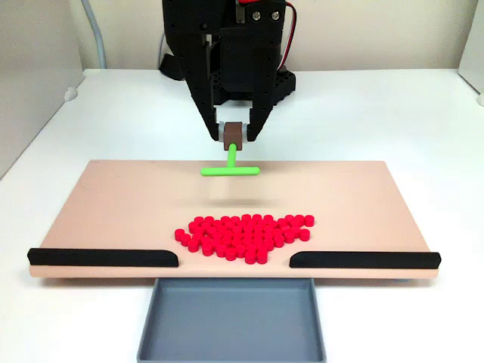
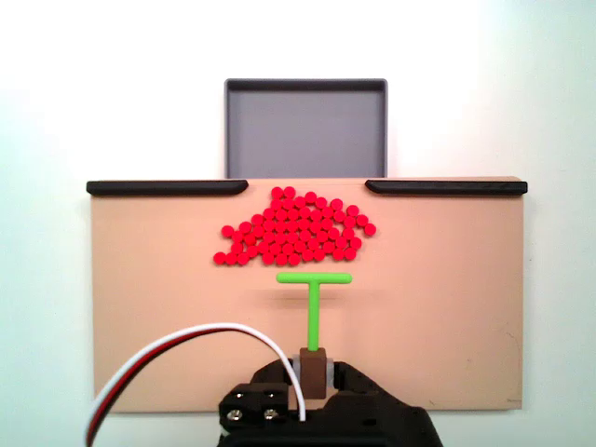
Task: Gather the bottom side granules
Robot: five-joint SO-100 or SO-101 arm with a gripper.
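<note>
The granules [image 1: 246, 233] are small red cylinders packed in one flat cluster on the tan board [image 1: 113, 204], just behind the gap between the two black rails; the same cluster of granules [image 2: 293, 229] shows in the other fixed view. My black gripper [image 1: 235, 133] is shut on the brown block at the stem end of a green T-shaped pusher [image 1: 229, 168]. The pusher's crossbar hangs a short way behind the cluster, apart from it. In the opposite fixed view the gripper [image 2: 314, 366] holds the pusher [image 2: 314, 289] with its crossbar just below the granules.
Two black rails [image 1: 102, 257] [image 1: 363, 259] line the board's front edge with a gap between them. A grey tray [image 1: 231, 321] sits below that gap. A white and a red cable [image 2: 177, 349] loop off the arm. White table surrounds the board.
</note>
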